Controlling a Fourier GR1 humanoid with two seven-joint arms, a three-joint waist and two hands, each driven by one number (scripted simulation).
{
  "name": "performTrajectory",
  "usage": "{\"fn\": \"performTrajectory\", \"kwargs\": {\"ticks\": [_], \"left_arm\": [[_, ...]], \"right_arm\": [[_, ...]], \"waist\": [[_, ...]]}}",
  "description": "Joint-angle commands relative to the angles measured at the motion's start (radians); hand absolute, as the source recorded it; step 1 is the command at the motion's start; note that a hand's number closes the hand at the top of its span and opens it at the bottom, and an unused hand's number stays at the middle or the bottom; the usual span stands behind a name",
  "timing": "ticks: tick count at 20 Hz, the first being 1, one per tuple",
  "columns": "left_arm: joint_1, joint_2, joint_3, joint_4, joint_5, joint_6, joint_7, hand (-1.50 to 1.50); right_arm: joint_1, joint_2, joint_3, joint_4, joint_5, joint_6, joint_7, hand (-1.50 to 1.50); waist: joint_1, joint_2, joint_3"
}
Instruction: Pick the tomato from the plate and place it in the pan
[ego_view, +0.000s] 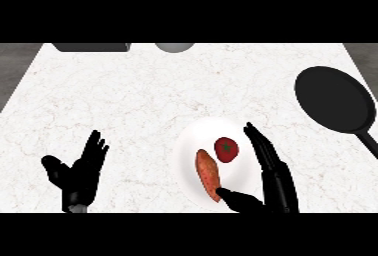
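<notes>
A red tomato (227, 149) with a dark stem spot lies on the white plate (193, 140), beside an orange sweet potato (207, 174). My right hand (271, 175) is open just right of the tomato, fingers straight along the plate's right side, thumb (238, 199) just right of the sweet potato's near end. It holds nothing. The black pan (334, 99) sits at the right, its handle (367, 141) running toward the right edge. My left hand (80, 171) rests open at the lower left, fingers up, away from the plate.
A dark grey box-like object (92, 47) and a grey round object (175, 47) stand at the counter's far edge. The white marble counter (133, 100) stretches between the plate, the pan and the far edge.
</notes>
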Motion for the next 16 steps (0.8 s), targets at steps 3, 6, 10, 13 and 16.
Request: {"fn": "performTrajectory", "kwargs": {"ticks": [3, 6, 10, 13, 16], "left_arm": [[-0.019, -0.01, -0.012, -0.039, -0.016, 0.025, 0.056, 0.0], [0.002, 0.008, -0.001, -0.028, -0.011, -0.005, 0.027, 0.0], [-0.007, -0.006, -0.023, -0.052, -0.023, 0.015, 0.055, 0.0], [-0.024, -0.018, 0.01, 0.009, -0.016, -0.002, 0.019, 0.0], [0.008, -0.062, -0.005, 0.032, -0.054, -0.004, -0.021, 0.0]], "right_arm": [[-0.24, 0.064, -0.023, 0.003, 0.189, 0.214, 0.4, -1.5], [-0.305, -0.044, -0.044, 0.039, 0.152, 0.45, 0.49, -1.5], [-0.414, -0.06, -0.034, 0.174, 0.154, 0.643, 0.59, -1.5], [-0.57, 0.01, -0.046, 0.276, 0.142, 0.744, 0.656, -1.5], [-0.635, 0.046, -0.128, 0.398, 0.131, 0.705, 0.563, -1.5]], "waist": [[0.012, 0.002, -0.001], [0.024, 0.002, -0.003], [0.034, 0.003, -0.001], [0.026, 0.006, 0.0], [0.013, 0.004, 0.001]]}}
